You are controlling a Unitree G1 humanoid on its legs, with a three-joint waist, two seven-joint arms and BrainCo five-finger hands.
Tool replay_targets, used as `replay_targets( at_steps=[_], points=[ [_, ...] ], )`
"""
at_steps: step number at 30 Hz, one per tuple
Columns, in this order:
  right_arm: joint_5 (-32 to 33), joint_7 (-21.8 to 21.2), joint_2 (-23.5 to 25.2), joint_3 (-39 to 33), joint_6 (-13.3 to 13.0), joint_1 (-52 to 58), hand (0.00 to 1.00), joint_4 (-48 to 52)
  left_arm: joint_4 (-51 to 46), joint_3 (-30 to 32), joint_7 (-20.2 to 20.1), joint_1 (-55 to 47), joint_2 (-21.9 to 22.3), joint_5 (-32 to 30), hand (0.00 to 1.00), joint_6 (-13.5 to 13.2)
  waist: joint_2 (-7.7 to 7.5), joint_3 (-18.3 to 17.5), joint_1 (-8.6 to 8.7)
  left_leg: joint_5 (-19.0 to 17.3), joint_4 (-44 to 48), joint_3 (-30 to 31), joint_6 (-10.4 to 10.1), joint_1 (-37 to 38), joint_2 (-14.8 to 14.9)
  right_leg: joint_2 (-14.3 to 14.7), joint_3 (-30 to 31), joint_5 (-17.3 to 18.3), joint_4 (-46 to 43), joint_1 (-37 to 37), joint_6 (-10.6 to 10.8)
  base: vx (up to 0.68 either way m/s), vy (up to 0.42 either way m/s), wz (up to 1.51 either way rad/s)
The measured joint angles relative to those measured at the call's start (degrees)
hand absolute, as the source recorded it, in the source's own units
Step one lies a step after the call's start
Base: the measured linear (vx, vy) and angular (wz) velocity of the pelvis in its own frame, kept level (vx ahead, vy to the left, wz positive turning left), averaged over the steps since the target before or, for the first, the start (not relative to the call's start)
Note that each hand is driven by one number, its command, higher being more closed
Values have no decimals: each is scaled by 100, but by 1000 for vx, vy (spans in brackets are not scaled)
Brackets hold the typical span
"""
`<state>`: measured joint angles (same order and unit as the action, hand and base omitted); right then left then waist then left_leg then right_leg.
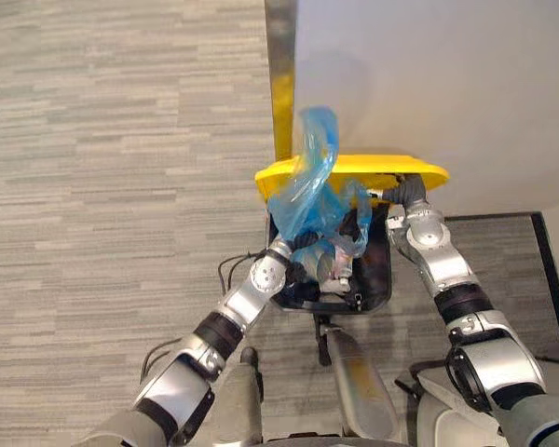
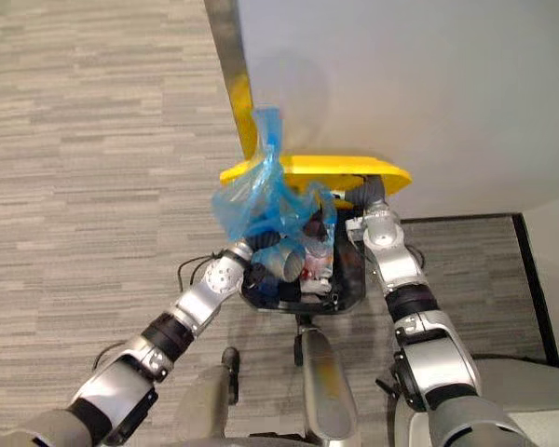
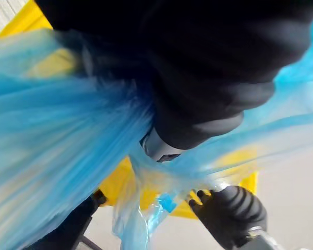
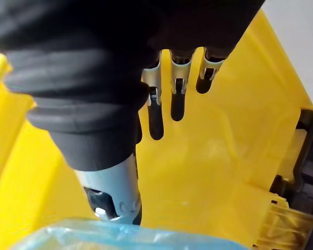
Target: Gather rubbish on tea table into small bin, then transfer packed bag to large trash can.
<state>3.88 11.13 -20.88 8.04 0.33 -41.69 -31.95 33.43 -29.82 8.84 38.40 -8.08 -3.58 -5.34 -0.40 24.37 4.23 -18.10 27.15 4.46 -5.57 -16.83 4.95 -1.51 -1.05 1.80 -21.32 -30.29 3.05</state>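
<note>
The right hand (image 1: 403,195) lays its fingers (image 4: 178,99) straight and side by side against the raised yellow lid (image 1: 354,168) of the black large trash can (image 1: 382,272). The left hand (image 2: 276,257) is buried in folds of the blue bag (image 1: 307,200), closed on the plastic. The bag, holding rubbish, sits at the can's open mouth. Grey striped carpet covers the floor (image 1: 121,140). Behind the can is a pale wall (image 1: 429,74).

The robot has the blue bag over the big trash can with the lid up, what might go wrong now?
1. The right hand props the yellow lid with straight fingers only, no grip; it may slip and drop onto the blue bag.
2. The bag, at the left hand, has loose plastic rising past the lid's edge; it may snag there instead of dropping into the black trash can.
</note>
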Motion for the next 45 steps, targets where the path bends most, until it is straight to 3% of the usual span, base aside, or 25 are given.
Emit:
replay_targets(
  at_steps=[8,12,13,32,38,41,45],
  points=[
    [-7,97,73,206,-2,-104,0,673,777,-161,-3,609,20,-192,100,108,-4,163,3,-125,565,10,-39,-965,6,-37,-17,22,-368,-862,26,-20,-19,3],
    [-164,147,325,352,2,-96,0,938,943,-169,-9,618,241,-397,100,191,2,220,-3,-239,759,-74,-30,-1173,108,16,10,20,-388,-1015,23,34,1,-9],
    [-225,157,393,378,12,-86,0,1028,943,-166,-9,618,317,-431,0,227,2,220,-19,-277,813,-100,-27,-1206,126,36,33,19,-417,-1049,21,48,20,-14],
    [-450,219,709,531,18,-81,0,1284,948,295,-128,239,578,-296,0,223,18,210,-59,-367,986,-382,16,-1209,198,70,171,44,-614,-1152,-17,19,8,-4],
    [-679,127,701,529,21,-67,0,925,1056,360,-126,0,580,-97,0,221,71,118,-76,-349,925,-330,-3,-923,197,61,129,42,-551,-836,-20,1,-4,4],
    [-878,107,701,531,40,-19,0,550,1069,483,-126,-212,571,-34,0,219,75,23,-201,-271,714,-303,-70,-731,187,48,109,31,-465,-685,-38,11,-35,6],
    [-1138,81,695,530,136,248,0,327,1016,581,-136,-483,401,149,0,219,87,-35,-221,-96,369,-172,-123,-399,199,37,-65,10,-238,-320,-68,50,-56,18]
  ],
)
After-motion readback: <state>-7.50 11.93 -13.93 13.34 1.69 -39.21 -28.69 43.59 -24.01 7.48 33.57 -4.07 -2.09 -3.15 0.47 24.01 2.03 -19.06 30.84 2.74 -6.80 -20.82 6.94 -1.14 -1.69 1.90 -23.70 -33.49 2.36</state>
